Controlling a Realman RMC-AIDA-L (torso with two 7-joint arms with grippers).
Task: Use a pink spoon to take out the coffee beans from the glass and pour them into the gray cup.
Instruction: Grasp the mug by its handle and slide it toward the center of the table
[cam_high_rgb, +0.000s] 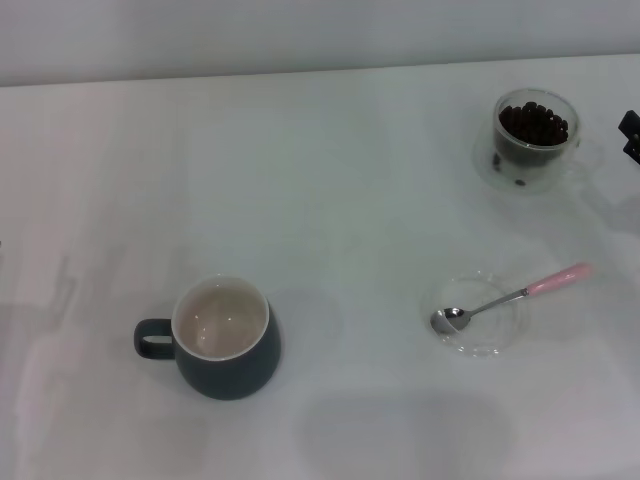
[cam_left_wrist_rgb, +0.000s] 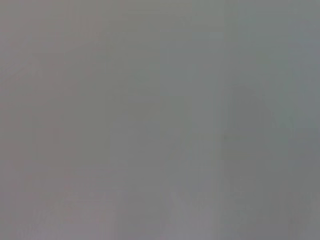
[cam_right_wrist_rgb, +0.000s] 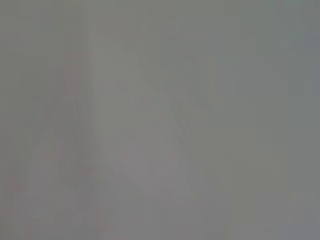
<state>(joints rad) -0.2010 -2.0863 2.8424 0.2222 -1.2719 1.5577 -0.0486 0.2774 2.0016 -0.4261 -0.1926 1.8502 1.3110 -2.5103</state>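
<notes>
Left of the clear shallow dish (cam_high_rgb: 478, 318) the dark gray mug (cam_high_rgb: 226, 340) is seen; the pink-handled metal spoon (cam_high_rgb: 510, 298) is laid across the dish, handle angled toward the right gripper (cam_high_rgb: 630, 133), whose jaw state cannot be told.

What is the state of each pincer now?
Left pincer: not in view.
Right pincer: only a dark edge shows beside the clear double-walled glass; cannot be told.

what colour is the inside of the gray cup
Cream-white inside the gray cup, with a dark slate-gray outside; the head view shows it best.
</notes>
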